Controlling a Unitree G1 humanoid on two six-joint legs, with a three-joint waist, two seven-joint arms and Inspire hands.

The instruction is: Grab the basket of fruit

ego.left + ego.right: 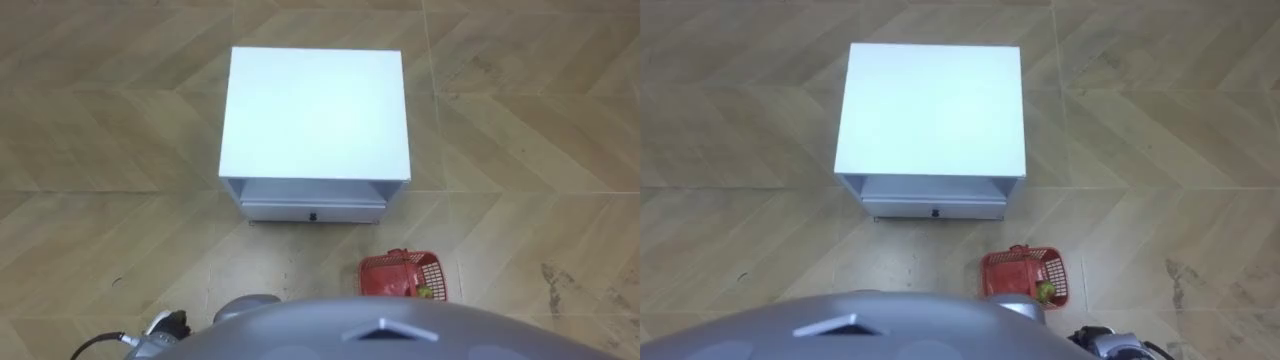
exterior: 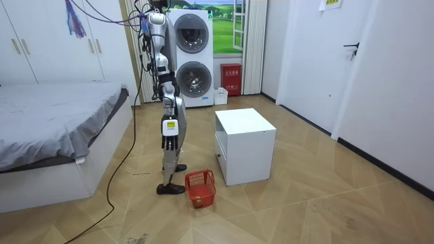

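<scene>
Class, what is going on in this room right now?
A robot stands upright facing a white cabinet. A red basket with something green inside sits on the floor by its feet, on its right. Its right hand hangs at its side; the basket is not yet picked up.

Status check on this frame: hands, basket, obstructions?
Right hand hangs at side, left hand low, neither holding. Fruit basket on floor, front-right of robot. White cabinet ahead, not blocking.
</scene>
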